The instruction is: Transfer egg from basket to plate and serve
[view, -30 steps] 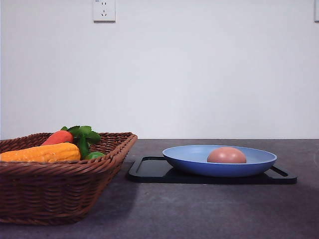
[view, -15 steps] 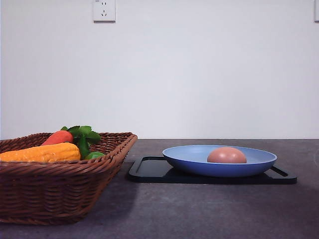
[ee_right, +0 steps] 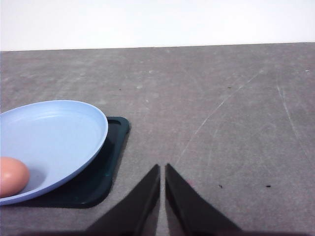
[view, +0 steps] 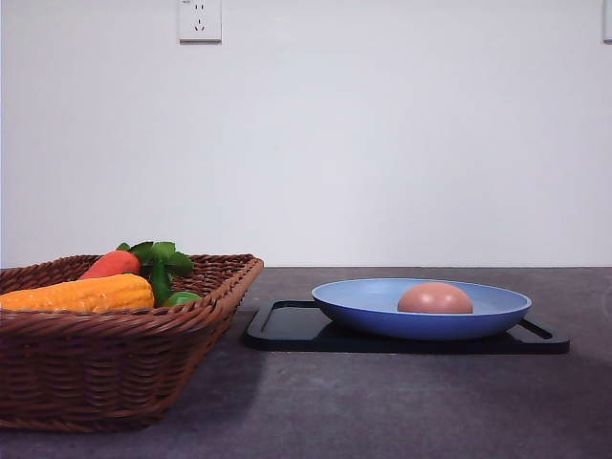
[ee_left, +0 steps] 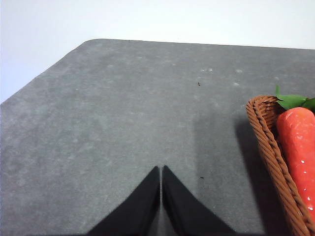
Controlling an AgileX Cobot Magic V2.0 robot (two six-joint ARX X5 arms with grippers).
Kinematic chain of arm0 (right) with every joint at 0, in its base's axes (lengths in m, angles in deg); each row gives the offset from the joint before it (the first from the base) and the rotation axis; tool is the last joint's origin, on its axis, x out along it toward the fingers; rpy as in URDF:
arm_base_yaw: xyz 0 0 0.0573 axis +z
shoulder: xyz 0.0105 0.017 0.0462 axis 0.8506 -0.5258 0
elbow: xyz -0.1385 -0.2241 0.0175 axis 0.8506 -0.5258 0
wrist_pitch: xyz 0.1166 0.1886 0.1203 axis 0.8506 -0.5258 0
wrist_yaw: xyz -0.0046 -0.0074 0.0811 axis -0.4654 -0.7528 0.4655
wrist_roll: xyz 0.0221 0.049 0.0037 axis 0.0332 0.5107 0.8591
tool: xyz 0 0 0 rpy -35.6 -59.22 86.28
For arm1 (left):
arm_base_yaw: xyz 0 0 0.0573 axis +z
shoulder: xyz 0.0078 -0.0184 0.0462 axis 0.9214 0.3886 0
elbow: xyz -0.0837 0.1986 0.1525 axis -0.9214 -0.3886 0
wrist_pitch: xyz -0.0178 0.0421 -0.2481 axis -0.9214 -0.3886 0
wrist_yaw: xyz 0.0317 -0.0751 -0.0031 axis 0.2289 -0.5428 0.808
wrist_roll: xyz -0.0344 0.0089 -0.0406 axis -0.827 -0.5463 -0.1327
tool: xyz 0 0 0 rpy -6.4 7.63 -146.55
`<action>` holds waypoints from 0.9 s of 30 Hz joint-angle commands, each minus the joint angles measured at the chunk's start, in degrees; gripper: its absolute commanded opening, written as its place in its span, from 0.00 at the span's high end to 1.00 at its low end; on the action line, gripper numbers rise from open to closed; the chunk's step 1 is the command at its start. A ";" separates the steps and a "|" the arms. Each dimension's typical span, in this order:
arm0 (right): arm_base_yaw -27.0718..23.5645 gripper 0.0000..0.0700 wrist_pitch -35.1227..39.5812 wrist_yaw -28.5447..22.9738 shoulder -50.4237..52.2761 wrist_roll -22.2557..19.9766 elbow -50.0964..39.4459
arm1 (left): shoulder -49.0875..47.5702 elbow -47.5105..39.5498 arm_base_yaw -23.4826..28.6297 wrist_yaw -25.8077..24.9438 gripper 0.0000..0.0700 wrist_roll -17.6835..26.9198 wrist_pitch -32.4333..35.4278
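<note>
Basket [view: 115,335]: dark brown wicker, at the left side of the worktop [view: 402,402], near its front edge; its braided rim also shows in the left wrist view.
Basket contents: an orange-red carrot [view: 110,264] with green leaves, a yellow-orange corn cob [view: 81,294] lying across the near part, and a small green item [view: 182,298] just beside the leaves, too hidden to name.
Left gripper [ee_left: 161,169]: its jaws are pressed together with only a thin seam between them and nothing in them; it hangs over bare worktop, beside the basket's outer wall and apart from it.
Tray [view: 287,325]: flat, black, rectangular, on the worktop just right of the basket, not touching it.
Plate [view: 363,304]: light blue, round, shallow, resting on the tray.
Egg [view: 435,298]: reddish-brown, lying inside the plate, a little right of its middle in the front view.
Right gripper [ee_right: 162,169]: jaws clenched to a narrow slit and grasping nothing; it is over bare worktop beside the tray's corner, clear of tray and plate.
Wall socket [view: 200,20]: white, on the wall behind the worktop.
</note>
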 commanded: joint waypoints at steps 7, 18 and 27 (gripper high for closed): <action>0.13 1.00 0.61 -0.24 0.15 0.57 -0.33 | -0.09 -1.36 0.07 0.07 1.00 -0.15 -0.68; 0.13 1.00 0.61 -0.24 0.15 0.57 -0.33 | -0.09 -1.36 0.07 0.07 1.00 -0.15 -0.68; 0.13 1.00 0.61 -0.24 0.15 0.57 -0.33 | -0.09 -1.36 0.07 0.07 1.00 -0.15 -0.68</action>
